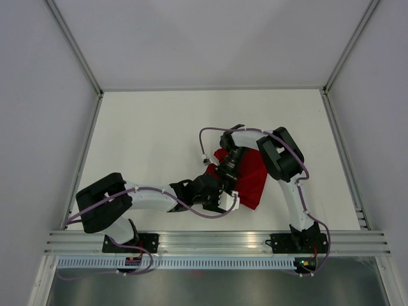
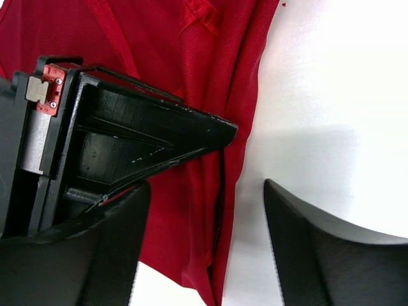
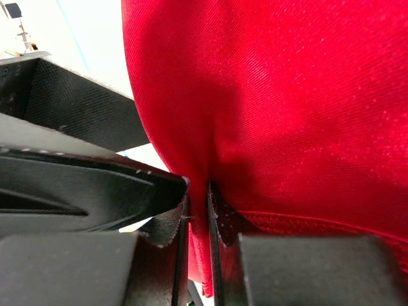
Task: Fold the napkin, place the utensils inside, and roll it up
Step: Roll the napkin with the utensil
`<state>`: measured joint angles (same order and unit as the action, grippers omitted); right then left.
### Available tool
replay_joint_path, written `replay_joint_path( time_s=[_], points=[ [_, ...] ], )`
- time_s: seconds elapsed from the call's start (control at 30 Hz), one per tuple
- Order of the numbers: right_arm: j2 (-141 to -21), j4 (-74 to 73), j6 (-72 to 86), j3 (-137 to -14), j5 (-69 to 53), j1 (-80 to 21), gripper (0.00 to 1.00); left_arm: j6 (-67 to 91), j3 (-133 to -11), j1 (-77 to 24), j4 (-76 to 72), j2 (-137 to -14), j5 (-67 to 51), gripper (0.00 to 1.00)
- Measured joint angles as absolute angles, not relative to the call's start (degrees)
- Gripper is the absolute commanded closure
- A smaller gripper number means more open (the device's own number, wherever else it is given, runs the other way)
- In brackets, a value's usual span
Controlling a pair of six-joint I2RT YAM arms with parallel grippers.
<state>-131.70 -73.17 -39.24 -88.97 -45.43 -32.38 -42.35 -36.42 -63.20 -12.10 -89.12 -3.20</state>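
- Far left in the overhead view: left arm [image 1: 105, 203], folded low over the white table [image 1: 159, 127], forearm stretched rightward toward the middle.
- At its end, the left gripper [image 2: 205, 191], beside the near-left edge of the red cloth. Jaws wide apart, with only bare table and the cloth's loose edge between them. Grips nothing. Dark fingers [image 2: 319, 252] on either side of that edge; contact with the cloth impossible to tell.
- Just beyond, close to the left gripper, the right gripper [image 3: 197, 185], angled down from above. Jaws almost closed, pinching a fold of the red cloth between the fingertips. Fabric bulging up and away above the pinch, glossy and finely woven up close.
- From the left wrist camera: one black finger of the right gripper lying across the cloth, its tip on a lengthwise fold.
- The napkin [image 1: 255, 182]: deep red, bunched and creased, lying right of centre on the table. Mostly to the right of both grippers, partly hidden under the right wrist. A hemmed edge and a small turned-over corner visible in the left wrist view.
- Farther right, the right arm [image 1: 284, 156], arched over the napkin with its black elbow at the far side, rising from its base on the aluminium rail [image 1: 217, 237] along the near edge.
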Motion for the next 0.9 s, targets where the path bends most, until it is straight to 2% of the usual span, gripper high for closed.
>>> replay_joint_path(
  time_s=[0.07, 0.1, 0.37, 0.4, 0.73, 0.83, 0.87, 0.9],
  points=[
    [-131.9, -73.5, -39.2, -89.0, -45.4, -32.4, 1.00, -42.8, -36.8, -63.2, -12.1, -89.7, -3.4, 0.31],
    [-132.0, -73.7, -39.2, -89.0, -45.4, -32.3, 0.99, -42.9, -37.0, -63.2, -12.2, -90.1, -3.6, 0.37],
    [-132.2, -74.6, -39.2, -89.1, -44.9, -32.1, 1.00, -43.0, -38.7, -63.0, -12.5, -92.6, -4.7, 0.50],
    [-132.2, -74.7, -39.2, -89.0, -44.9, -32.1, 1.00, -43.0, -38.9, -63.0, -12.6, -92.9, -4.7, 0.54],
    [-132.2, -74.7, -39.2, -89.0, -44.7, -32.0, 0.99, -42.9, -40.9, -62.6, -10.4, -94.7, -6.4, 0.76],
    [-132.1, -74.7, -38.8, -89.0, -44.5, -32.0, 0.82, -42.8, -41.9, -62.6, -8.6, -94.9, -6.8, 0.85],
    [-131.9, -74.6, -38.7, -89.0, -44.3, -32.0, 0.71, -42.8, -42.3, -62.6, -7.7, -95.1, -6.9, 0.86],
    [-131.8, -74.5, -38.3, -89.1, -44.0, -32.0, 0.65, -42.8, -42.9, -62.6, -6.8, -95.2, -7.0, 0.88]
  ],
)
